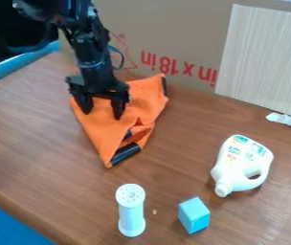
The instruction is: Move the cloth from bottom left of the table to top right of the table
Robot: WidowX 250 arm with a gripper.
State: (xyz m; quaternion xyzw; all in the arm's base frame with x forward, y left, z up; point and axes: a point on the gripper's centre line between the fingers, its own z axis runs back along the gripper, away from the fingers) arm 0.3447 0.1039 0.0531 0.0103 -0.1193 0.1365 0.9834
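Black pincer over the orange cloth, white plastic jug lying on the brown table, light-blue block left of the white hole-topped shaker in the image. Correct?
No: the camera view shows the light-blue block right of the white hole-topped shaker. The rest stands: black pincer over the orange cloth, white plastic jug lying on the brown table.

Gripper point(103, 114): pointing down, 2 fingers point(118, 106) spread w/ gap btwn tips. Wrist point(97, 72): just above gripper, near-vert. Arm point(84, 40): higher above gripper, slight tilt, black.
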